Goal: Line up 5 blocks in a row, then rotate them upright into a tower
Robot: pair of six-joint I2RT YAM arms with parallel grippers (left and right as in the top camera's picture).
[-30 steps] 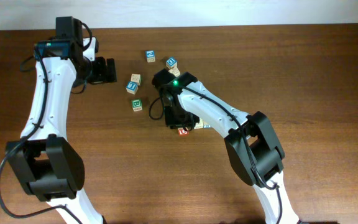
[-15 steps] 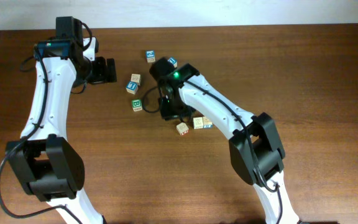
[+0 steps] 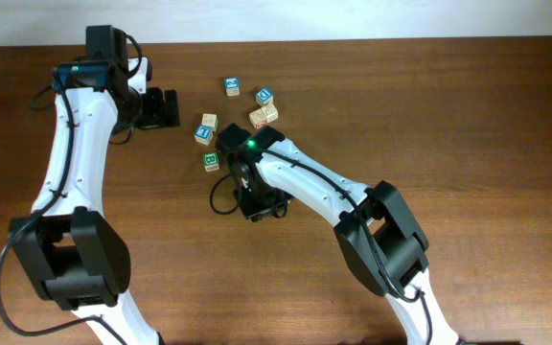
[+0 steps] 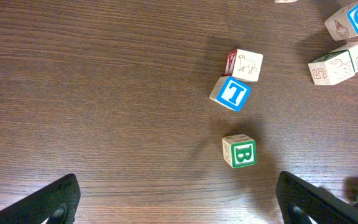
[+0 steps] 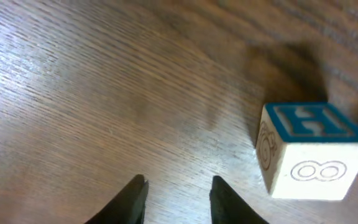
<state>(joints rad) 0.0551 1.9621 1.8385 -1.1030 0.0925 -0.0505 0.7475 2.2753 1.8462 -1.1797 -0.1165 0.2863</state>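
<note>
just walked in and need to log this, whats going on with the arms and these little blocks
Lettered blocks lie scattered on a table. The right gripper is low over the wood, jaws a little apart and empty, with the H block beside it, ungripped. The left gripper sits wide open at the side, holding nothing; the B block lies ahead of it.

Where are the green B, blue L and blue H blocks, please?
green B block (image 4: 241,152): left wrist view, B face.
blue L block (image 4: 232,93): left wrist view, L face.
blue H block (image 5: 312,160): right wrist view, tan side face.
</note>
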